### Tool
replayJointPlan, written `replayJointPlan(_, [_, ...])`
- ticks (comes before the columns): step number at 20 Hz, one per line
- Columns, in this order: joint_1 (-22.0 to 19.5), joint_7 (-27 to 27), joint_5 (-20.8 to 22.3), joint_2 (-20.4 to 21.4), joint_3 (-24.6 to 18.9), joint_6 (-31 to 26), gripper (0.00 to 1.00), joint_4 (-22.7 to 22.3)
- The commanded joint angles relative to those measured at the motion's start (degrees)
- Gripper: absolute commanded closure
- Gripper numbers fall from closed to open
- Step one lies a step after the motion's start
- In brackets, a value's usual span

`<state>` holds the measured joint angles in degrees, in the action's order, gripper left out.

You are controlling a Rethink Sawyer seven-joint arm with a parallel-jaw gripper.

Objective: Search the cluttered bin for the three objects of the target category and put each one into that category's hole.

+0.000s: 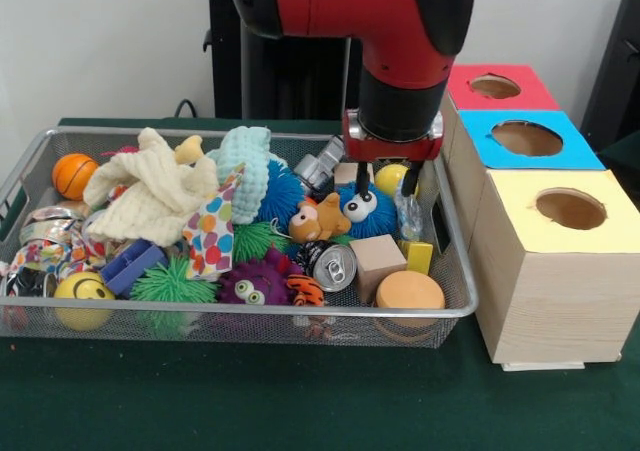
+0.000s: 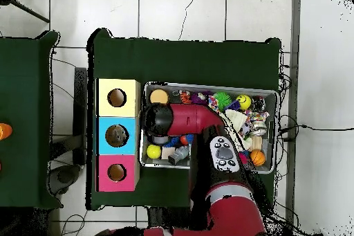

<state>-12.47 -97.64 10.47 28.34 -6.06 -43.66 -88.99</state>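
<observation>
The wire mesh bin (image 1: pixel 300 312) is full of mixed toys; it also shows in the overhead view (image 2: pixel 207 86). My gripper (image 1: pixel 386 181) hangs over the bin's right end, open, its fingers (image 1: pixel 362 179) just above the clutter. A yellow ball (image 1: pixel 390 176) shows between and behind the fingers, and a blue spiky ball with eyes (image 1: pixel 360 211) lies just below them. Nothing is held. In the overhead view the arm (image 2: pixel 180 119) hides the gripper. Three wooden boxes with round holes stand beside the bin: red top (image 1: pixel 497 87), blue top (image 1: pixel 527 138), yellow top (image 1: pixel 570 209).
The bin also holds an orange ball (image 1: pixel 74 174), a cream cloth (image 1: pixel 150 191), a mint knitted piece (image 1: pixel 245 159), an orange toy animal (image 1: pixel 318 219), a can (image 1: pixel 334 267), a wooden block (image 1: pixel 377 259), an orange disc (image 1: pixel 409 291), a smiley ball (image 1: pixel 82 293) and spiky balls (image 1: pixel 172 283).
</observation>
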Motion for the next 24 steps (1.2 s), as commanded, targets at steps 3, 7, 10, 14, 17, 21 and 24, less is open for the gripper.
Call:
replayJointPlan(3, [-1.28, 1.10, 3.90, -3.33, -3.57, 3.97, 0.00, 4.10])
replayJointPlan(7, [-0.01, -2.07, 3.84, -4.02, -3.63, 7.62, 0.00, 2.60])
replayJointPlan(10, [0.76, -2.96, 3.11, -4.28, -3.57, 7.75, 0.00, 1.96])
replayJointPlan(14, [2.34, -4.97, 1.66, -3.15, -3.46, 8.08, 0.00, -0.16])
replayJointPlan(17, [2.69, -4.96, 1.25, -2.24, -3.17, 7.42, 0.00, -0.94])
replayJointPlan(21, [2.24, -5.18, 0.71, -1.22, -2.41, 6.26, 0.00, -2.46])
replayJointPlan(24, [1.56, -4.24, 0.83, -0.30, -1.87, 4.67, 0.00, -2.79])
